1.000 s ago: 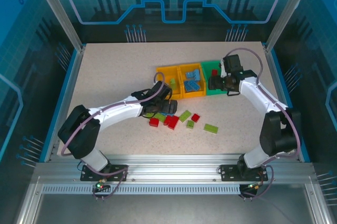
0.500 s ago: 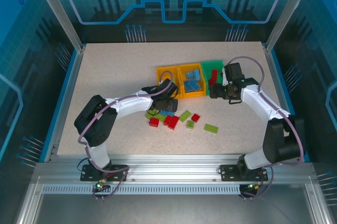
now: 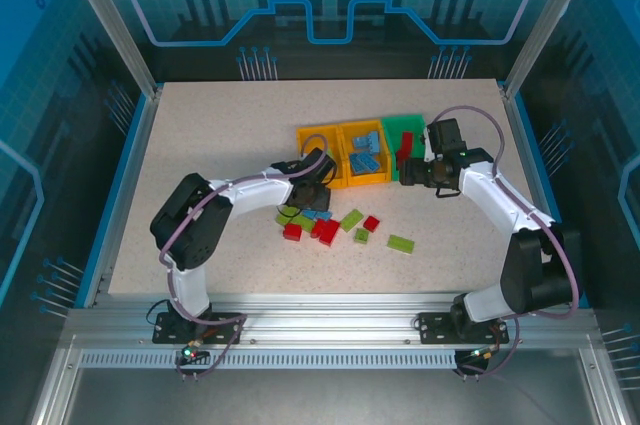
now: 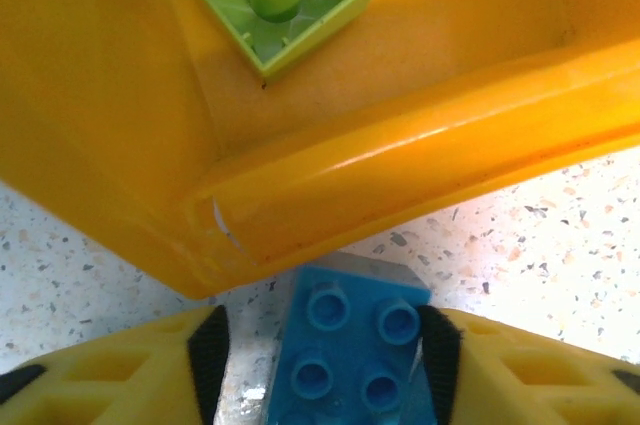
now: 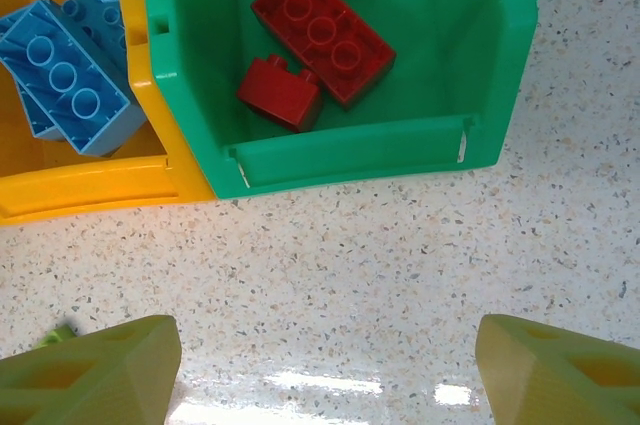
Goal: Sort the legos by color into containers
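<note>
From above, the glossy green bin [image 3: 392,128] is sitting at the right end of a joined row, with two orange-yellow bins [image 3: 322,135] to its left on the speckled table [image 3: 220,145]. Small studded loose bricks [image 3: 330,230] in red, lime and blue are lying in front of the green bin and to its left.

At the left wrist, the left gripper [image 4: 320,345] is bracketing a four-stud blue brick [image 4: 350,350]. A sliver of table is showing beside one pad, so the brick is not clamped yet.

At the right wrist, the right gripper [image 5: 325,375] is hovering with fingers spread wide before the green bin [image 5: 440,160], where three red bricks [image 5: 322,30] are lying.
</note>
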Robot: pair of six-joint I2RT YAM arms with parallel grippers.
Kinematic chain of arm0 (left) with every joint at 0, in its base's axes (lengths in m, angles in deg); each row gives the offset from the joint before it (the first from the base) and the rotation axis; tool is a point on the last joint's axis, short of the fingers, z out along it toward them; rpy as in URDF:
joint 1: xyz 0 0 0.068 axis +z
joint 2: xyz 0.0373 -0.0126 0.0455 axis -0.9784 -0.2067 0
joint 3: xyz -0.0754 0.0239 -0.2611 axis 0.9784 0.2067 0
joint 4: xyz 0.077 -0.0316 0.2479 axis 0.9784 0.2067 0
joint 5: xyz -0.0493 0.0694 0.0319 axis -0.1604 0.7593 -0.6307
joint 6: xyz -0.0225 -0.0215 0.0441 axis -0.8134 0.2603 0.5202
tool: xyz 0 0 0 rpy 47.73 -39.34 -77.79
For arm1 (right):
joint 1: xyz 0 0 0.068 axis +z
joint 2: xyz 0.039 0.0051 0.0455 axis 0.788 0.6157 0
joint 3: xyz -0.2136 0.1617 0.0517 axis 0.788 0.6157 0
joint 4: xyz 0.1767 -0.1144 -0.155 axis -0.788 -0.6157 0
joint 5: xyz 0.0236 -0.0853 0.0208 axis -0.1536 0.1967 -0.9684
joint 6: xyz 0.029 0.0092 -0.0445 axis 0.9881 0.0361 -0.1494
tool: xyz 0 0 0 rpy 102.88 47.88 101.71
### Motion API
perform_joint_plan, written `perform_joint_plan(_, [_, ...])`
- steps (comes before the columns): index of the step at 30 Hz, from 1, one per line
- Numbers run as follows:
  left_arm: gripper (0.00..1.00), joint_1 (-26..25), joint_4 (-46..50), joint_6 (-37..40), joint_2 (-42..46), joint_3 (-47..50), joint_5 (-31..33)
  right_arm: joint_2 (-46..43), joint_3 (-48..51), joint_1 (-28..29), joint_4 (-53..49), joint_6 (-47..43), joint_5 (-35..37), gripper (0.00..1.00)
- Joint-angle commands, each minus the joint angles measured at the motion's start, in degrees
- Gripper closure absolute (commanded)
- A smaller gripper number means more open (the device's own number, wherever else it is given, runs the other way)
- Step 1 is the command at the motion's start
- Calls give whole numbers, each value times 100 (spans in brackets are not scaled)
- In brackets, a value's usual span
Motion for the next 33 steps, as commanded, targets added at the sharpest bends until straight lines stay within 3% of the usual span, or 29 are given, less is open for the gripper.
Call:
perform_joint_plan(1, [49,48,103,38,-203,-187,-111,-147,-61,39,-152,78,75,20])
perform_joint_plan(10, [49,67,119,-11,-302,-230,-302,-201,-44,14,-179,56,124,20])
perform_joint_plan(15, [72,70,111,-54,-253,-181,-346,-205,-36,-12,-180,48,110,20])
perform_joint_plan(19, [77,72,79,-126,-22,-162,-324,-231,-6,-11,-170,56,75,20])
perform_joint_plan(27, [77,66,113,-144,595,-584,-340,-364,314,80,-84,158,32,20])
perform_joint_plan(33, [74,70,23,-32,440,-1468,-588,-618,750,393,102,322,-134,20])
